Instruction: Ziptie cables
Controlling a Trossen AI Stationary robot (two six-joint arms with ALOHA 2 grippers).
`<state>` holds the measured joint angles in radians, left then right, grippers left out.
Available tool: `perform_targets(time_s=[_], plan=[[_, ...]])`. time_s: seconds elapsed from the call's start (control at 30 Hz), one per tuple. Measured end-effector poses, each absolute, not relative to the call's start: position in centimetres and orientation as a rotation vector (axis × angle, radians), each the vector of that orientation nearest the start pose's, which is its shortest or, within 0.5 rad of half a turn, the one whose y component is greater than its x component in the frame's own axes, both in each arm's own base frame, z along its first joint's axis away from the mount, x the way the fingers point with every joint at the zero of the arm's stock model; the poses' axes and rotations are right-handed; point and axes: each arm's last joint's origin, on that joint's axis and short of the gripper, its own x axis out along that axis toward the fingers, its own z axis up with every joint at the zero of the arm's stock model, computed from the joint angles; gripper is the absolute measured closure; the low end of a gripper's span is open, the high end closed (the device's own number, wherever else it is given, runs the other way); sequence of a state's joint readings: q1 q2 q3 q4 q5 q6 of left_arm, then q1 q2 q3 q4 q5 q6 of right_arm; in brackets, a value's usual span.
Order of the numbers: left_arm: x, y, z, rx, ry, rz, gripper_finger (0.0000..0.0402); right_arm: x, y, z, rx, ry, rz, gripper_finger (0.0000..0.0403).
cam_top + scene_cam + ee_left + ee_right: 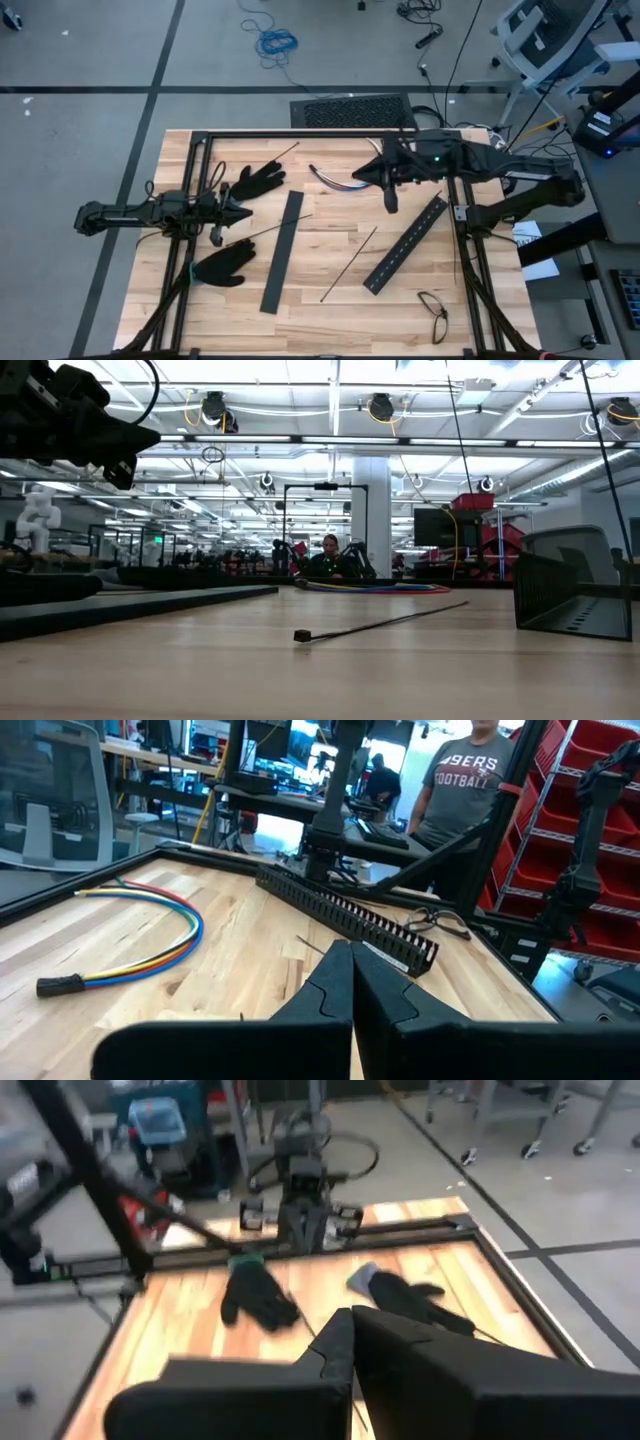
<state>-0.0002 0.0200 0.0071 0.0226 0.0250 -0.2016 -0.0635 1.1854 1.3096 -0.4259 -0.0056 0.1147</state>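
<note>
The wooden table [330, 300] carries 2 long black bars [283, 250], 2 black gloves [258, 182] near the left arm, the cables and several zipties. The cables [335, 180], a curved bundle of red, blue and yellow-green wires, lie toward the far edge of the table, just beside the right gripper [390, 203], which hangs above the table with fingers pressed together and nothing held. The left gripper [243, 214] sits at the left side between the 2 gloves, likewise closed and empty. 1 ziptie [349, 263] lies loose between the 2 bars; another [270, 231] runs from the near glove toward the left bar. By this layout no step is yet begun: nothing is gathered or tied. The next move probably calls for opening a gripper, lowering it and pinching either the bundle or a thin strip lying flat on the wood.
</note>
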Motion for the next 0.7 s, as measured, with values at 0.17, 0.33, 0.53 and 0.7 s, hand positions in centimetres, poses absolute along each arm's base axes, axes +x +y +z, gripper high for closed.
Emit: perform_targets(time_s=[0.17,0.33,0.53,0.7], plan=[[9.8,-0.1,16.6,-0.201,-0.006,-0.025,0.0401,23.9,-1.8,41.6,0.195,0.261,-0.171,0.0403],[9.8,0.0,16.8,-0.196,-0.028,-0.015,0.0401,23.7,-1.8,41.6,0.219,0.252,-0.206,0.0403],[9.3,0.3,20.2,-0.266,-0.289,0.049,0.0401,23.9,-2.0,41.5,0.204,0.254,-0.249,0.0403],[9.4,0.2,26.1,-0.208,-0.277,0.059,0.0401,23.7,-2.6,41.6,0.146,0.254,-0.293,0.0403]])
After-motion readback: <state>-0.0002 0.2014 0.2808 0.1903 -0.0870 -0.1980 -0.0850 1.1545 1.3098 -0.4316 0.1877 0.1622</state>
